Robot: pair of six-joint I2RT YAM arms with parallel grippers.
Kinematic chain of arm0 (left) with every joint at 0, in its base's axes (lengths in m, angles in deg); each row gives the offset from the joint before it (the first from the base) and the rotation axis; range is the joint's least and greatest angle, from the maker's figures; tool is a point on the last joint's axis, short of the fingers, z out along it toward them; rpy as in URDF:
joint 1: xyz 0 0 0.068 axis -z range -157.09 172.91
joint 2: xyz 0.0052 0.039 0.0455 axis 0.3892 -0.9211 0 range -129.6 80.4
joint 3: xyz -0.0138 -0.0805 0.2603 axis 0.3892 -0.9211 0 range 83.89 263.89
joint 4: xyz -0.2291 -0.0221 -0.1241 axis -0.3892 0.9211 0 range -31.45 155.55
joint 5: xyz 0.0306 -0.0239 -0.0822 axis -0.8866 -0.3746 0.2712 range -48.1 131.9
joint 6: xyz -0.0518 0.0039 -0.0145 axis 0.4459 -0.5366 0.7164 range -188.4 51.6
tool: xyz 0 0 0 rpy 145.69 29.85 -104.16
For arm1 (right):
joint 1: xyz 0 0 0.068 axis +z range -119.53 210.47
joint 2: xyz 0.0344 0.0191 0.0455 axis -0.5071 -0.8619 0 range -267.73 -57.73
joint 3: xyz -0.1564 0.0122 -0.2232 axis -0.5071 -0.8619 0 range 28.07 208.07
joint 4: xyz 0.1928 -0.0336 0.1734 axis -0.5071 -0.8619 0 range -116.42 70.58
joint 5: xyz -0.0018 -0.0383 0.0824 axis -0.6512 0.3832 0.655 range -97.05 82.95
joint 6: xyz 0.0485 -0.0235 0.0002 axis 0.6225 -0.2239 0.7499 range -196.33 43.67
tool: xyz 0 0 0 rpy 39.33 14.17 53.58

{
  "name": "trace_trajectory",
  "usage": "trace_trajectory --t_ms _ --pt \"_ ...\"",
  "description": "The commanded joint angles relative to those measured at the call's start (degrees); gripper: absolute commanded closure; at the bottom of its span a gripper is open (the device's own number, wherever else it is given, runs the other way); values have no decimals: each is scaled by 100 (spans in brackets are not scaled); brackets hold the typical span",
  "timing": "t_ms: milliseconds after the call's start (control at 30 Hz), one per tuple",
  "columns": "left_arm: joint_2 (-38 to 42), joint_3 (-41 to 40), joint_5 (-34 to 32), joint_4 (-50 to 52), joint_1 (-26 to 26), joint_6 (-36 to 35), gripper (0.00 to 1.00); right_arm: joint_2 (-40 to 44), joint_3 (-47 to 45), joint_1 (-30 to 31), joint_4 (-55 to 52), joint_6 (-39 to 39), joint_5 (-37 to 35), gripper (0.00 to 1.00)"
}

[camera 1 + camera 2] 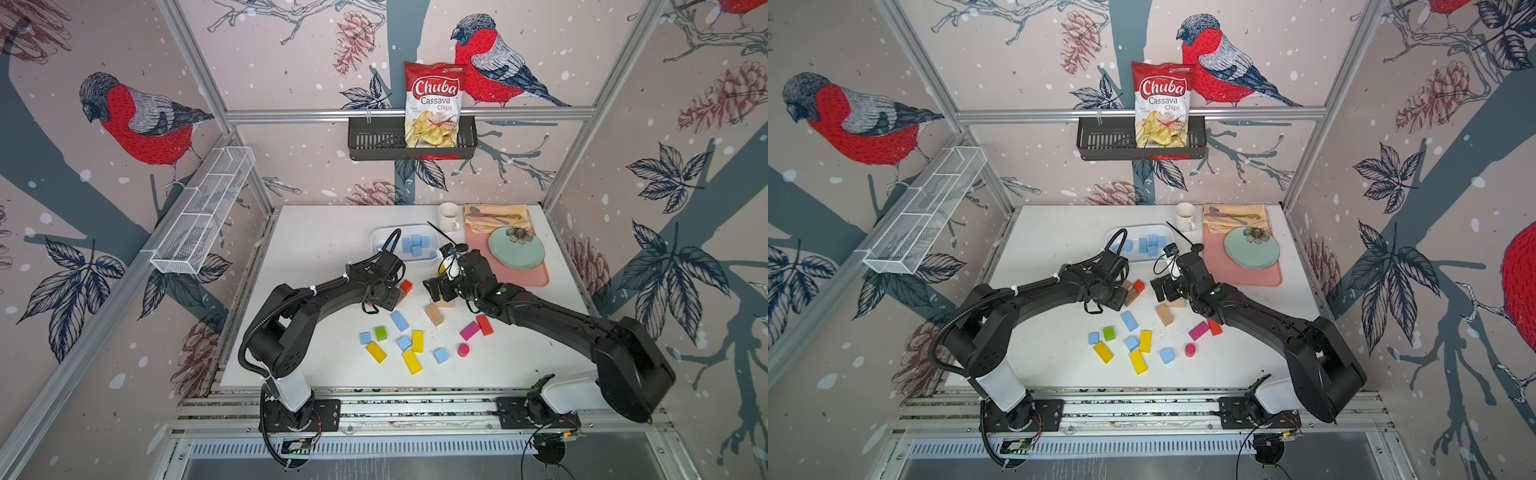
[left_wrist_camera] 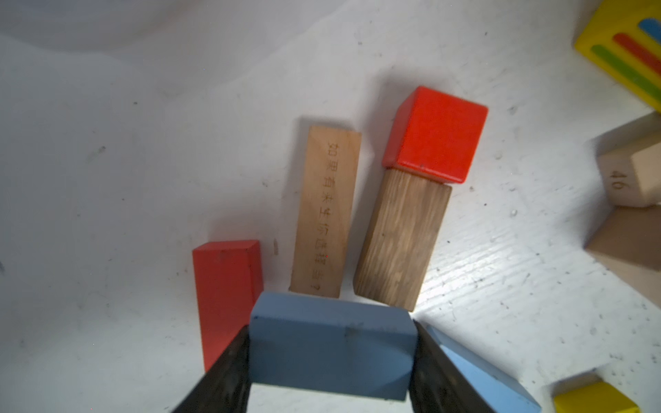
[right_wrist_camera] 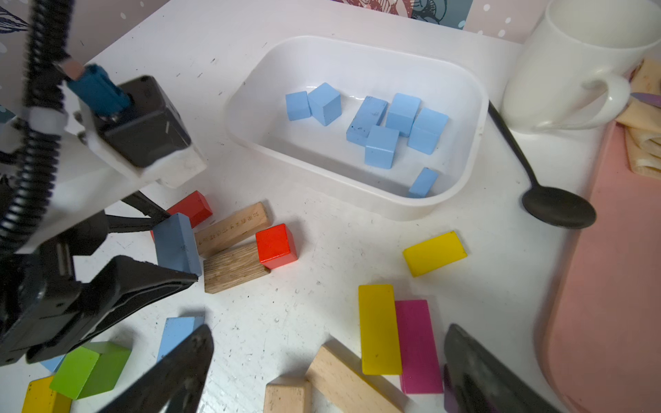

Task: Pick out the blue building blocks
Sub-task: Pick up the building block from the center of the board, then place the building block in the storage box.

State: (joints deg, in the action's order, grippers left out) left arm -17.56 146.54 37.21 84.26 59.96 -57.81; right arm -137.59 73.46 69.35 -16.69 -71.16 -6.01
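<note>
My left gripper (image 2: 332,343) is shut on a blue building block (image 2: 332,321), a short bar gripped by its ends low over the table. The right wrist view shows the same held bar (image 3: 177,243) beside a red bar and tan planks. My right gripper (image 3: 327,368) stands open over tan, yellow and pink blocks, holding nothing. Several blue blocks (image 3: 382,146) lie in the white tray (image 3: 357,50). Loose blue blocks (image 1: 399,321) (image 1: 365,338) (image 1: 441,355) lie among coloured ones near the front in both top views (image 1: 1129,321).
A red cube (image 2: 436,134) and two tan blocks (image 2: 400,239) lie just beyond the held bar. A black spoon (image 3: 558,207), a white mug (image 1: 449,216) and a pink mat (image 1: 523,278) with a green plate (image 1: 516,248) sit right of the tray.
</note>
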Motion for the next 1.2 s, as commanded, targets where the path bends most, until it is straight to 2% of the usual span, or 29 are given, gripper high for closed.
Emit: trace_trajectory --t_ms 0,433,867,1167 --pt "186 98 -16 -338 -96 113 50 84 -25 -8 174 76 -110 1" --pt "-40 1132 34 -1150 -547 362 51 502 -257 -11 308 150 -436 1" --pt "-1330 2456 -187 -1350 -612 836 50 778 -480 -20 352 223 -623 1" --pt "-1837 2724 -54 -1464 -612 1158 49 1059 -614 -47 379 248 -719 0"
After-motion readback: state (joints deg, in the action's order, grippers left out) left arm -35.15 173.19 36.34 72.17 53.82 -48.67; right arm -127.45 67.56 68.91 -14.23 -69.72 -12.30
